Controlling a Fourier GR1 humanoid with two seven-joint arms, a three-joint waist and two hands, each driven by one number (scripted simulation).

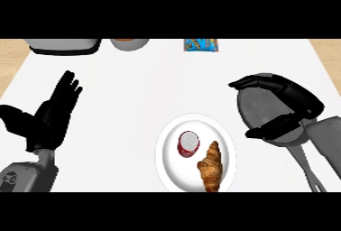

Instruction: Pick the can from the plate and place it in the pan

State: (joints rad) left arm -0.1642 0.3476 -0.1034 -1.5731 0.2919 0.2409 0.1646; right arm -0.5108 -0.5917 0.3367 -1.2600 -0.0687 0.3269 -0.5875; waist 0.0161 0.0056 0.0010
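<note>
Head view, looking steeply down on the white counter [133, 90]. Small red can w/ pale top [188, 144] stands upright on the white oval-looking plate [174, 173] at 6 o'clock, left of a golden-brown croissant [210, 165] on the same plate; the two are close, can't tell if touching. Nothing grips the can yet. Grey metal pan [261, 106] lies at 3 o'clock, just beside the plate, handle running toward 5 o'clock, so the carry should be short. Right hand [286, 108] hovers over the pan, fingers curled around nothing, thumb down near the pan's lower rim; likely staged to swing toward 9 o'clock onto the can. Left hand [50, 115] rests at 9 o'clock, fingers straight & spread, pointing to 12, well apart from everything. At 12 o'clock: grey pot-like vessel [63, 45], brownish bowl [129, 43], blue snack packet [201, 45], all cut by the edge & off the route.
</note>
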